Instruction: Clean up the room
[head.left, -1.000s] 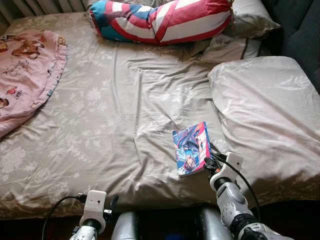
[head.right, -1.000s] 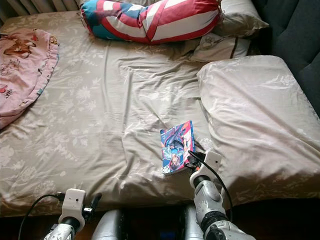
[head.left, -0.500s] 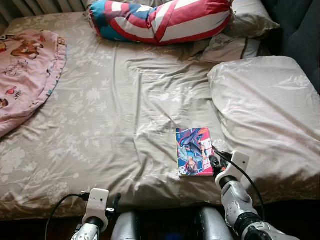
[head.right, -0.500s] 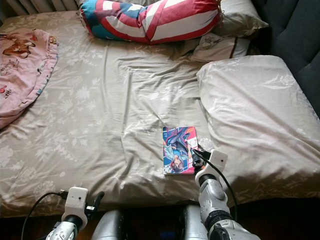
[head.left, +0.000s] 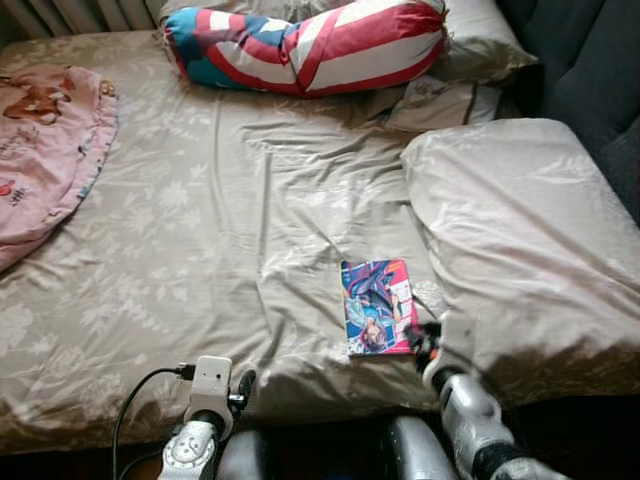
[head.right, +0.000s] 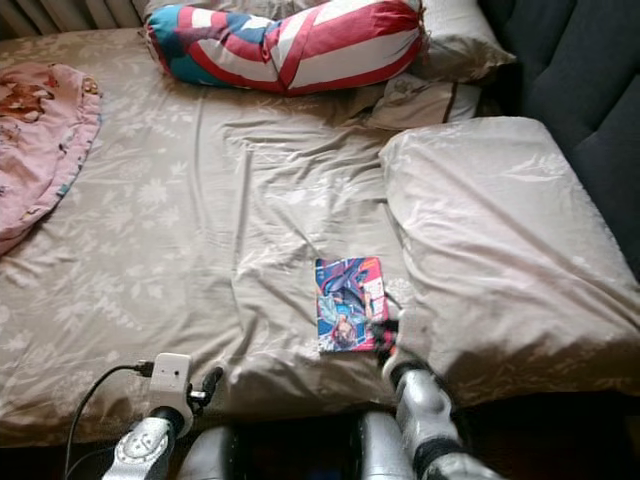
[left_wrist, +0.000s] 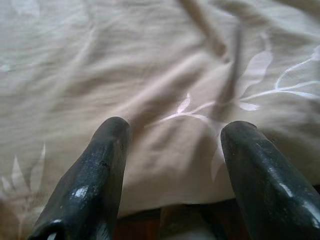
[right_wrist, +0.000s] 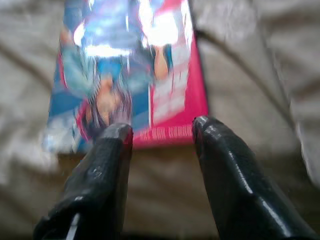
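- Book (head.left: 378, 306) with a colourful comic-style cover lies flat on the beige leaf-patterned bed sheet (head.left: 230, 220), just beside a large pillow (head.left: 520, 230); its cover writing is too blurred to read.
- Right hand (right_wrist: 162, 131) is released, its fingers spread at the book's near edge.
- Left hand (left_wrist: 172, 130) is released, low at the bed's near edge.
- Striped bolster (head.left: 310, 45) and pink blanket (head.left: 45, 150) lie farther off.

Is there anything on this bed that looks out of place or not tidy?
Yes. A colourful book lies flat on the rumpled sheet near the bed's front edge, beside the large pillow, not put away. The right gripper is open just short of its near edge. A pink blanket lies bunched at the bed's left side.
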